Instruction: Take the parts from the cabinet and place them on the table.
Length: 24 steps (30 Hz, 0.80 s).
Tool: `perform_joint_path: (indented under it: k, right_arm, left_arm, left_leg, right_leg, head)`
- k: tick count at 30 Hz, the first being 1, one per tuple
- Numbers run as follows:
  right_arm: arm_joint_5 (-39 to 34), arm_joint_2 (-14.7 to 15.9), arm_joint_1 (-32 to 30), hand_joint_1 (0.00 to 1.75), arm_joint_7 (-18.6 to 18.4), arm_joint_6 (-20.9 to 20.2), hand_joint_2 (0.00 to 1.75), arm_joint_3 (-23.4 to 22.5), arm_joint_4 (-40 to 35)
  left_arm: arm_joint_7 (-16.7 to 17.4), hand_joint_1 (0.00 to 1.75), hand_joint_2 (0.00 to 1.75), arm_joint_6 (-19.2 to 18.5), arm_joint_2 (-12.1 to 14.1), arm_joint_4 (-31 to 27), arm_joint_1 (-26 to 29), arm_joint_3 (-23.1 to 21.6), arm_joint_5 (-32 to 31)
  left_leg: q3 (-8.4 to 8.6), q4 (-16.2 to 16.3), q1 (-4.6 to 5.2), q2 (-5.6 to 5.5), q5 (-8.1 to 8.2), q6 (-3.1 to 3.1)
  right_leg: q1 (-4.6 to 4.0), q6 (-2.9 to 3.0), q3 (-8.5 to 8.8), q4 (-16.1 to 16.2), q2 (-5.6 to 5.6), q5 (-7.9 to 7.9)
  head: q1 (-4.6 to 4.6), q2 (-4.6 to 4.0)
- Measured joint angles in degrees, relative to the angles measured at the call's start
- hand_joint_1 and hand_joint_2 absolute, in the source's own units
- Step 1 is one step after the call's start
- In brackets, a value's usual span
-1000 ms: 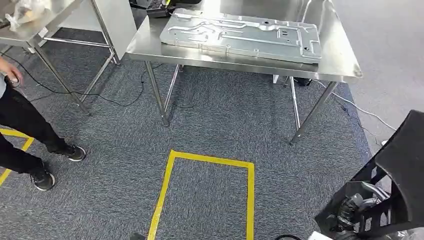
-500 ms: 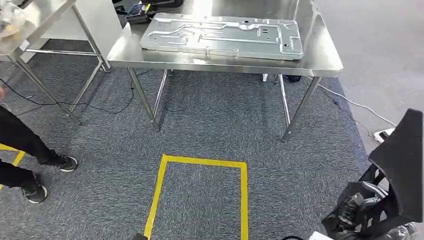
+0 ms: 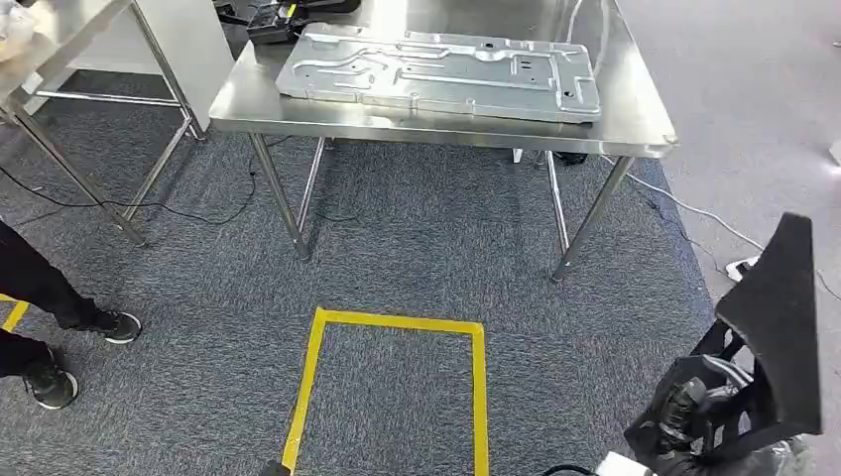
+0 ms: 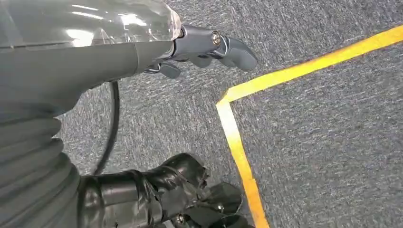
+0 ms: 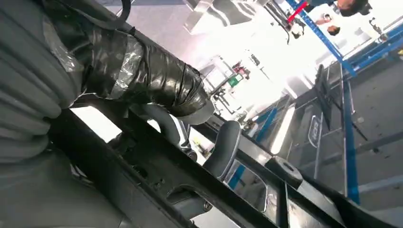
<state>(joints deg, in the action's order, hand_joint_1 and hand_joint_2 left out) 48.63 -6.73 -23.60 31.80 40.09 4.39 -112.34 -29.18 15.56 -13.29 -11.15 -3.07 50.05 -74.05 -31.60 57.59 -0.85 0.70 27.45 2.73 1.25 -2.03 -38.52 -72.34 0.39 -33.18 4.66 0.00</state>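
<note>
From my head view, the steel table stands at twelve o'clock across the grey carpet, with a stamped metal panel lying flat on its top, and a yellow taped rectangle marks the floor between me and it. A person's dark legs and shoes stand at nine o'clock, well apart from the table. At about four o'clock my right hand carries a black part, a dark framed piece with a broad flat face standing upright. In my left wrist view, my left hand hangs over the carpet beside a corner of the yellow tape; its fingers are apart and it grips nothing. In my right wrist view, my fingers wrap a black bar of the part, which crosses the picture on a slant, so this hand is clamped on it. I judge I am in the carrying step, facing the table with the part not yet set down. The next move calls for stepping closer to the table, then lifting the part clear of its edge and lowering it onto bare steel beside the panel, not on top of it.
</note>
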Motion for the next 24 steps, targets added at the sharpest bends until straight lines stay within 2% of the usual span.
perform_joint_path:
  k: [2, 3, 4, 7, 8, 9, 10, 12, 13, 14, 15, 17, 18, 19, 22, 23, 24]
  right_arm:
    - [0.17, 0.24, 0.12, 1.75, 0.0, 0.0, 1.75, 0.24, 0.22]
    - [0.15, 0.33, 0.32, 1.75, -0.02, 0.02, 1.75, 0.42, 0.28]
    - [0.15, 0.39, 0.5, 1.75, -0.26, 0.02, 1.75, 0.66, 0.5]
    - [0.28, 1.18, 0.53, 1.75, -1.79, 0.02, 1.75, 1.25, 0.96]
    - [0.46, 1.33, 0.56, 1.75, -2.38, 0.0, 1.75, 1.51, 1.14]
    - [0.79, 1.53, 0.6, 1.75, -2.95, 0.02, 1.75, 1.83, 1.29]
    - [1.0, 1.73, 0.72, 1.75, -3.32, 0.0, 1.75, 2.01, 1.42]
    - [1.11, 2.1, 0.73, 1.75, -3.76, 0.0, 1.75, 2.3, 1.79]
    - [0.94, 2.34, 0.74, 1.75, -4.13, 0.0, 1.75, 2.42, 2.05]
    - [0.79, 2.58, 0.74, 1.75, -4.28, 0.0, 1.75, 2.51, 2.3]
    - [0.61, 2.8, 0.77, 1.75, -4.37, 0.0, 1.75, 2.69, 2.53]
    - [-0.02, 3.17, 0.88, 1.75, -4.5, 0.0, 1.75, 3.08, 2.69]
    - [-0.11, 3.3, 0.95, 1.75, -4.59, 0.0, 1.75, 3.23, 2.75]
    - [-0.11, 3.37, 1.05, 1.75, -4.61, 0.0, 1.75, 3.37, 2.86]
    - [-0.33, 3.74, 1.17, 1.75, -4.66, 0.0, 1.75, 3.69, 2.99]
    - [-0.68, 3.89, 1.22, 1.75, -4.55, 0.0, 1.75, 3.8, 2.97]
    - [-0.88, 4.09, 1.26, 1.75, -4.37, 0.02, 1.75, 3.8, 2.97]
  left_arm:
    - [-0.02, 0.0, 1.75, -0.15, -0.02, 0.0, -0.02, -0.04, -0.02]
    - [-0.02, 0.0, 1.75, -0.15, 0.0, 0.0, -0.02, -0.04, -0.02]
    - [-0.02, 0.0, 1.75, -0.15, 0.0, 0.0, -0.03, -0.07, -0.02]
    - [-0.02, 0.0, 1.75, -0.13, 0.0, 0.0, -0.05, -0.07, -0.15]
    - [-0.02, 0.0, 1.75, -0.13, 0.0, 0.0, -0.09, -0.07, -0.28]
    - [0.0, 0.0, 1.75, -0.13, 0.0, 0.0, -0.09, -0.09, -0.35]
    - [0.0, 0.0, 1.75, -0.13, 0.0, 0.0, -0.08, -0.09, -0.37]
    - [0.0, 0.0, 1.75, -0.13, 0.02, 0.0, 0.03, -0.07, -0.39]
    - [0.0, 0.0, 1.75, -0.13, 0.02, 0.0, 0.12, -0.07, -0.39]
    - [0.0, 0.0, 1.75, -0.11, 0.02, 0.0, 0.19, -0.07, -0.39]
    - [0.0, 0.0, 1.75, -0.11, 0.02, 0.0, 0.22, -0.07, -0.39]
    - [0.0, 0.0, 1.75, 0.02, 0.06, 0.0, 0.18, -0.07, -0.39]
    - [0.0, 0.0, 1.75, 0.04, 0.11, 0.0, 0.17, -0.07, -0.39]
    - [0.0, 0.0, 1.75, 0.04, 0.28, 0.0, 0.15, -0.07, -0.39]
    - [0.0, 0.0, 1.75, 0.07, 0.26, 0.0, 0.14, -0.07, -0.42]
    - [0.0, 0.0, 1.75, 0.07, 0.26, 0.0, 0.19, -0.07, -0.42]
    - [0.0, 0.0, 1.75, 0.09, 0.26, 0.0, 0.19, -0.07, -0.44]
  left_leg:
    - [0.33, 0.28, -0.12, -0.04, 0.39, -0.41]
    - [0.33, 0.39, -0.02, -0.05, 0.58, -0.76]
    - [0.22, 0.64, 0.23, -0.06, 0.82, -1.22]
    - [0.52, 0.07, 0.13, 0.05, 0.64, -2.25]
    - [0.46, 0.32, 0.06, -0.03, 0.87, -2.68]
    - [0.07, 1.57, -0.07, -0.18, 1.87, -2.81]
    - [-1.31, 4.51, -0.04, -0.19, 3.89, -2.83]
    - [-5.82, 14.03, -0.06, -0.2, 8.49, -3.03]
    - [-7.8, 18.0, -0.06, -0.2, 9.59, -3.05]
    - [-8.55, 19.05, -0.06, -0.2, 8.93, -3.02]
    - [-7.84, 17.07, -0.05, -0.21, 7.06, -2.84]
    - [-3.45, 7.38, 0.09, -0.26, 1.56, -2.15]
    - [-1.43, 2.67, 0.31, -0.49, -0.19, -1.54]
    - [-0.83, 1.69, 0.5, -0.66, 0.73, -1.25]
    - [-1.0, 1.5, 0.8, -0.61, 0.52, -1.12]
    - [-0.78, 0.78, 0.36, -0.6, 0.22, -0.7]
    - [-0.37, 0.25, 0.04, -0.35, -0.11, -0.39]
  right_leg:
    - [0.27, -0.02, 5.32, 10.77, -0.49, 5.48]
    - [0.17, 0.17, 6.59, 13.55, -0.87, 4.86]
    - [-0.29, 0.7, 6.42, 13.85, -0.54, 5.2]
    - [-0.61, 1.5, 6.28, 13.69, -0.28, 5.11]
    - [-0.08, 2.13, 6.6, 14.27, -0.22, 5.5]
    - [-0.02, 2.52, 6.8, 14.41, -0.32, 5.54]
    - [-0.05, 2.94, 6.74, 14.41, -0.37, 5.53]
    - [-0.32, 3.18, 6.7, 14.34, -0.37, 5.4]
    - [-0.48, 3.27, 6.7, 14.26, -0.33, 5.34]
    - [-0.59, 3.4, 6.78, 14.18, -0.24, 5.22]
    - [-0.67, 3.4, 6.9, 14.07, -0.09, 5.1]
    - [-0.85, 3.25, 7.34, 13.84, 0.19, 4.69]
    - [-0.88, 3.15, 7.48, 13.74, 0.26, 4.44]
    - [-1.29, 2.79, 7.32, 13.41, 0.25, 4.22]
    - [-0.84, 1.91, 7.28, 13.81, 0.35, 4.36]
    - [-1.16, 1.55, 7.45, 13.86, 0.32, 4.29]
    - [-0.83, 1.3, 7.39, 13.21, 0.23, 3.77]
  head:
    - [0.02, -0.02]
    - [0.04, 0.0]
    - [0.0, 0.0]
    - [0.0, 0.0]
    - [-0.02, 0.0]
    - [0.0, 0.0]
    - [-0.11, 0.0]
    - [-0.09, -0.02]
    - [-0.07, -0.02]
    - [-0.07, -0.02]
    - [-0.07, 0.0]
    - [-0.07, -0.02]
    - [-0.07, 0.0]
    - [0.02, 0.0]
    - [-0.07, 0.0]
    - [-0.04, 0.0]
    - [-0.07, 0.0]
